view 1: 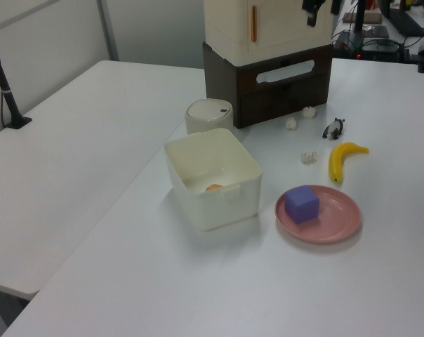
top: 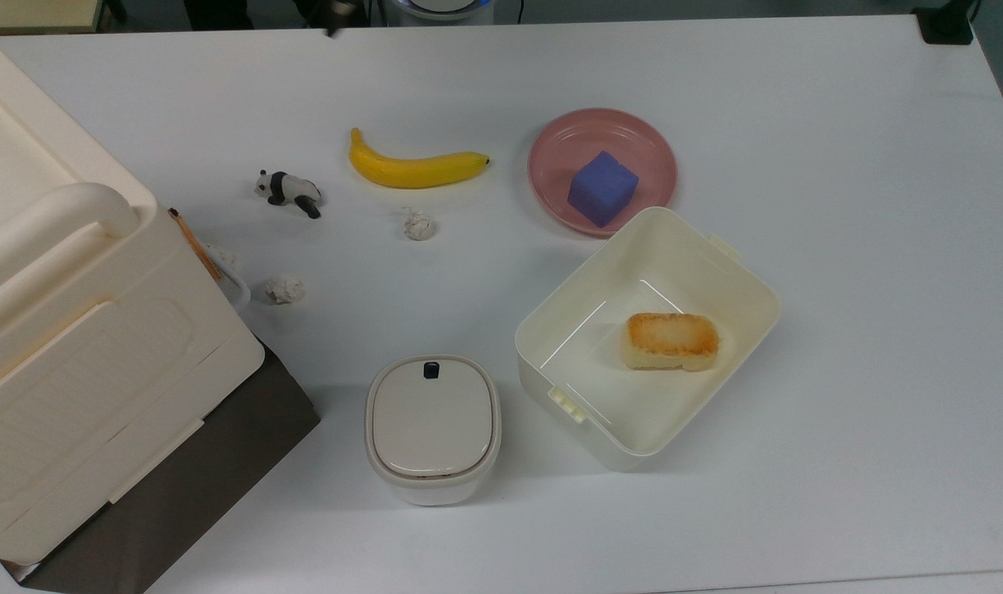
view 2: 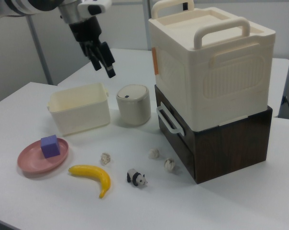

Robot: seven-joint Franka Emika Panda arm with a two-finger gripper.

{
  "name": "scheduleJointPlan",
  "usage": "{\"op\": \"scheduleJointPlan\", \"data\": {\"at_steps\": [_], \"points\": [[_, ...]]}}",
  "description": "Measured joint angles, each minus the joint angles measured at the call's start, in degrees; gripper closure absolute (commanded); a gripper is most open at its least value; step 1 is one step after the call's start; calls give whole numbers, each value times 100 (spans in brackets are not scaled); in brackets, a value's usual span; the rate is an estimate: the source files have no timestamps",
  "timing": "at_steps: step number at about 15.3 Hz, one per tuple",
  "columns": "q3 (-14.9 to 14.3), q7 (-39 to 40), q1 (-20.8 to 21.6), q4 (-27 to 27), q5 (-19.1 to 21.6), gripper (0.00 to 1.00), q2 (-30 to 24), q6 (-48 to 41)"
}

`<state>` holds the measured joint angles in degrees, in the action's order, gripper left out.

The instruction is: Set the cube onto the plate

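- The desk [top: 840,206] carries everything. Nothing lies on it that looks out of place for the task.
- The tub [top: 580,285] sits mid-desk with a bread block [top: 671,340] inside. One of its corners is just beside the plate, on the side away from the desk's far edge in the top view.
- The hand [view 2: 102,67] hangs high above the desk in the right view, over the tub's side of the desk and well apart from the plate. Its two fingers stand spread with nothing between them, so it is open and empty.
- The plate [top: 567,144] lies flat toward the desk's far edge in the top view, between the banana [top: 415,169] and the bare stretch of desk at the top view's right.
- The cube [top: 602,187] rests inside the plate, flat on one face, close to the middle, slightly toward the tub. It is fully within the rim and nothing touches it.
- Step in hand: by my reading the placing is done. The cube is on the plate and the hand is free of it, so this is the retreat after release.
- Next move: it calls for little. The arm only needs to stay high and clear of the tall box [view 2: 211,62] and the tub. No regrasp seems needed unless a more central seat is wanted.
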<state>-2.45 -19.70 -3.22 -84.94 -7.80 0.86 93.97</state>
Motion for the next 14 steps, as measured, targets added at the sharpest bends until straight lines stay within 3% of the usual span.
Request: {"op": "scheduleJointPlan", "data": {"at_steps": [2, 5, 7, 10, 14], "points": [[-400, 170, 144, 4, 100, 0, -80, 0], [-1294, 281, 720, 4, 287, 0, -111, 0], [-1582, 363, 895, 4, 311, 0, -111, 0], [-1585, 609, 713, 5, 454, 0, -113, 0], [-1066, 1111, -10, 11, 775, 0, -195, 0]]}}
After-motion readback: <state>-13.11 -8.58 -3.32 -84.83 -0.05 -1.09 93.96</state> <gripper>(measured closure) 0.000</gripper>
